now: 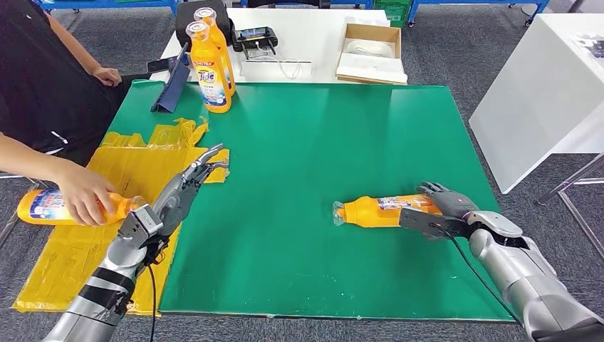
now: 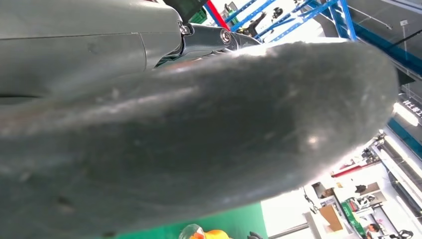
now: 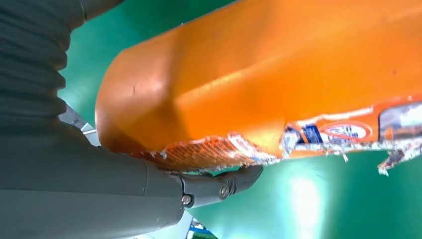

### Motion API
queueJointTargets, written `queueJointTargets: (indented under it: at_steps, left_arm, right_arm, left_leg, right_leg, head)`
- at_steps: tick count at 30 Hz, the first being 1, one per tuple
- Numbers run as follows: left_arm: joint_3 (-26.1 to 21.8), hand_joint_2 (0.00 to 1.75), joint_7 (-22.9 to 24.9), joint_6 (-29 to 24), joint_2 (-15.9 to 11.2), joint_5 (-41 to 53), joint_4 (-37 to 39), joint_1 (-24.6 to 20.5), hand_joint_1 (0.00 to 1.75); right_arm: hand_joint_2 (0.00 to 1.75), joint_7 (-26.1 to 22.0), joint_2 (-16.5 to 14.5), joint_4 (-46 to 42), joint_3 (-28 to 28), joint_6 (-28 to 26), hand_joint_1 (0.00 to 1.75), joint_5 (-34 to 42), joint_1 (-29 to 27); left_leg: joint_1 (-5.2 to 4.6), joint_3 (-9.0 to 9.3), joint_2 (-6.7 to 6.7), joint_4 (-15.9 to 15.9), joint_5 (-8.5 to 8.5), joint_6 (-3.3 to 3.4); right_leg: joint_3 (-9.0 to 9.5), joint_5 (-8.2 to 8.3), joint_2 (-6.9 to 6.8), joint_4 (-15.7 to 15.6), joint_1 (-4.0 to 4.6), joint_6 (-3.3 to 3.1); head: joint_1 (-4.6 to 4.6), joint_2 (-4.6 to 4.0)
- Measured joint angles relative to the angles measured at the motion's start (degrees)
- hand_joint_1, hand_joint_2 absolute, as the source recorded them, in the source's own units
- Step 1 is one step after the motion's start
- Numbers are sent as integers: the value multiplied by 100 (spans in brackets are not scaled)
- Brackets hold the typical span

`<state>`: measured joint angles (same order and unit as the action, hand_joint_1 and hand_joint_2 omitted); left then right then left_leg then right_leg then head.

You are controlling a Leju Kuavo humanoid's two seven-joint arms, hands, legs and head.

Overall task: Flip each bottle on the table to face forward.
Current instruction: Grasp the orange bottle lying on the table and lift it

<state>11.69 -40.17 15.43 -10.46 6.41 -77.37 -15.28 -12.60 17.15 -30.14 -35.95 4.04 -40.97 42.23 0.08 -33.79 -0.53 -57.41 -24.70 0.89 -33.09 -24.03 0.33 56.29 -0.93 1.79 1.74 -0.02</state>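
Open fingers of our right hand (image 1: 445,205) are beside the base end of the orange plastic detergent bottle lying on its side (image 1: 384,211) on the green table mat (image 1: 299,142), one finger beside its torn label, while our left hand (image 1: 186,187) hovers with fingers apart and loosely extended, holding nothing, over the mat's left edge beside the crumpled yellow plastic sheet (image 1: 135,164). We judge this bottle stiff but slick, light if near empty, so we would take it across the broad flat body rather than the narrow neck, minding that the peeling label may slide under our pads.
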Motion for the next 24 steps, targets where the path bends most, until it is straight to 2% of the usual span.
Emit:
queueJointTargets:
  at_steps: [9,19,23,24]
  left_arm:
    - [-11,0,0,-47,1,28,17,90,0]
    - [-39,0,0,-39,1,28,17,180,0]
    - [-72,0,0,21,1,30,17,179,0]
    - [-79,0,0,38,1,29,20,171,0]
  right_arm:
    - [175,-80,-166,-49,-44,-297,0,16,-28]
    - [175,-85,-265,-168,-96,-187,1,-81,-124]
    - [175,-91,-259,-160,-151,295,175,-170,-67]
    - [175,-105,-247,-144,-182,482,175,-188,-20]
  left_leg:
    - [0,-1,0,1,0,0]
    - [0,-1,-2,1,0,0]
    - [0,1,-1,0,0,0]
    - [0,3,0,0,0,0]
  right_leg:
    - [-1,0,0,1,1,0]
    - [-1,0,-1,0,-1,0]
    - [-1,0,0,-1,-1,0]
    - [-1,0,0,-1,-1,0]
  head:
    - [1,0]
    - [-1,0]
    - [-1,0]
    - [-1,0]
